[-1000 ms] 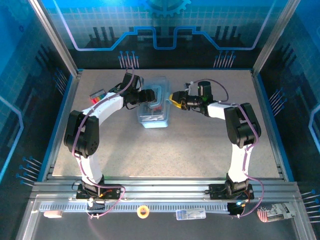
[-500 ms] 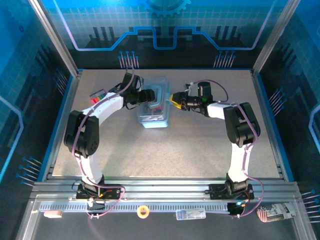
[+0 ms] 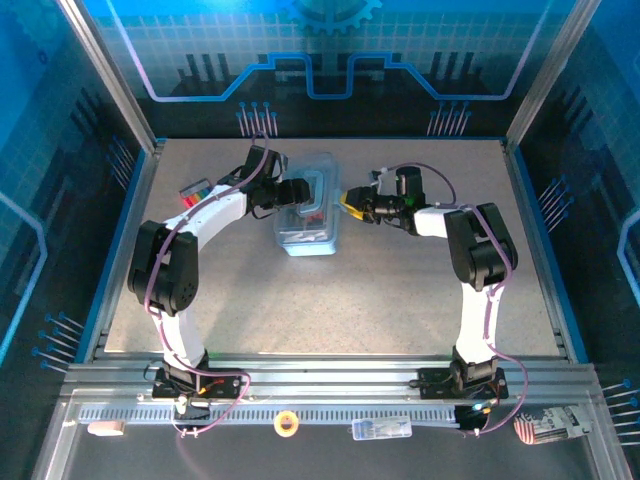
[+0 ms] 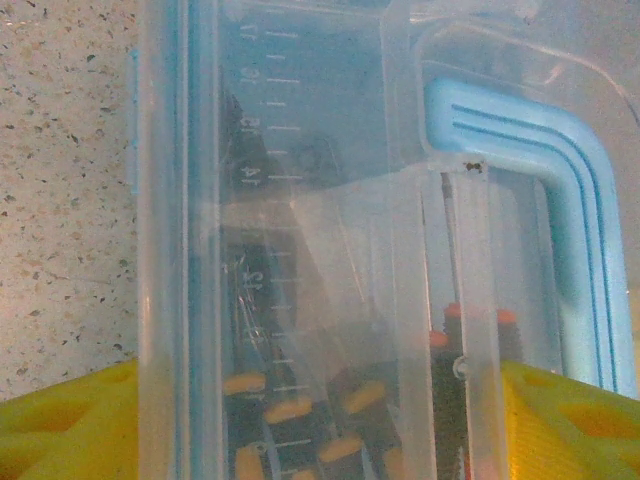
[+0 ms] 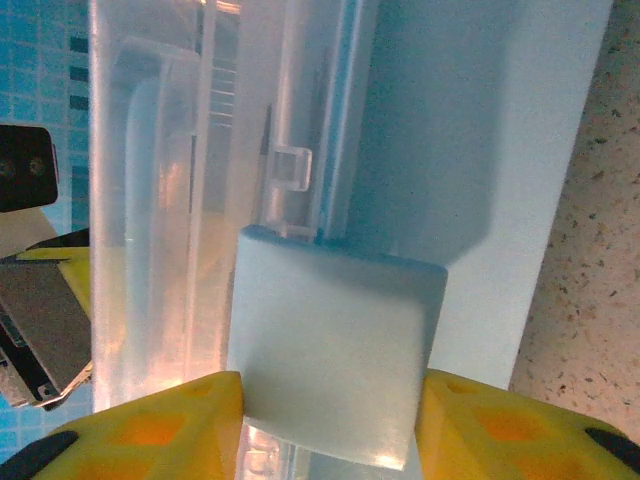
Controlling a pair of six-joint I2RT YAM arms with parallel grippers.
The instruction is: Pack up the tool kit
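Top external view, from the near edge outward: my two arms are arching over the bare speckled table [image 3: 330,300] toward its far half. There the tool kit case [image 3: 308,225], a clear plastic box with blue trim, is lying flat between my grippers. My left gripper [image 3: 292,190] is sitting at the case's left side and my right gripper [image 3: 350,203] at its right side.

Left wrist view: my yellow left fingers [image 4: 60,430] are standing wide apart with the clear case between them. I cannot tell whether they are pressing on it or only straddling it. Through the plastic, dark tools [image 4: 290,410] with orange tips are lying inside, and the blue handle [image 4: 560,200] is curving along the right.

Right wrist view: my yellow right fingers [image 5: 150,430] are pinching the pale blue latch [image 5: 330,350] on the case's edge, one finger touching each side of it.

Farther off, near the table's left edge, a small multicoloured pack [image 3: 194,189] is lying well apart from the case.

I am judging the packing as nearly done: tools are sitting inside and the lid looks to be down. What seems to be remaining is snapping this latch shut, and possibly dealing with that pack, though I cannot tell whether it belongs to the kit.
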